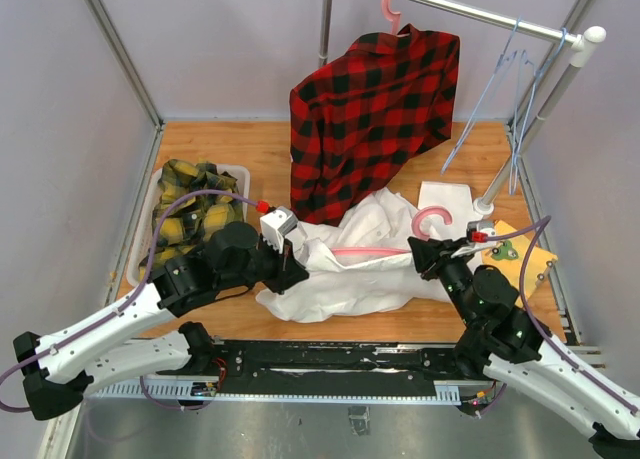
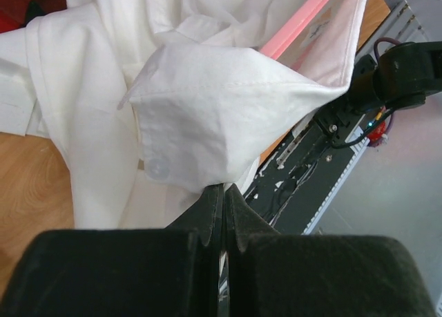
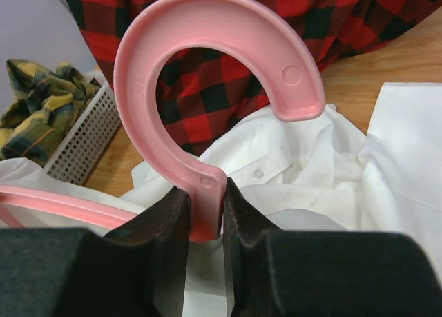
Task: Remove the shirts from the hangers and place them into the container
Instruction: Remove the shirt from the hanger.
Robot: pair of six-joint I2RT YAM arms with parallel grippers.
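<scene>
Laundry basket point(image 1: 150, 207) at left, yellow-green plaid shirt point(image 1: 195, 204) inside | left gripper point(image 2: 222, 193) pinched shut on white shirt point(image 1: 370, 274), mid-table point(image 1: 250, 144) | pink hanger point(image 3: 138, 68) still inside shirt | right gripper point(image 3: 206, 206) clamped on hanger neck | advice: hold hanger firm, draw cloth leftward.

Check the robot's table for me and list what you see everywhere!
Surface: wooden table, bare at the back.
Job's things: white shirt lying on its pink hanger; red plaid shirt and blue hangers on the rail; yellow plaid shirt in the basket.
Clutter: yellow cloth, right side.
Grippers: left gripper shut on white shirt; right gripper shut on pink hanger.
Cables: purple cables along both arms.
Surroundings: grey walls.
</scene>
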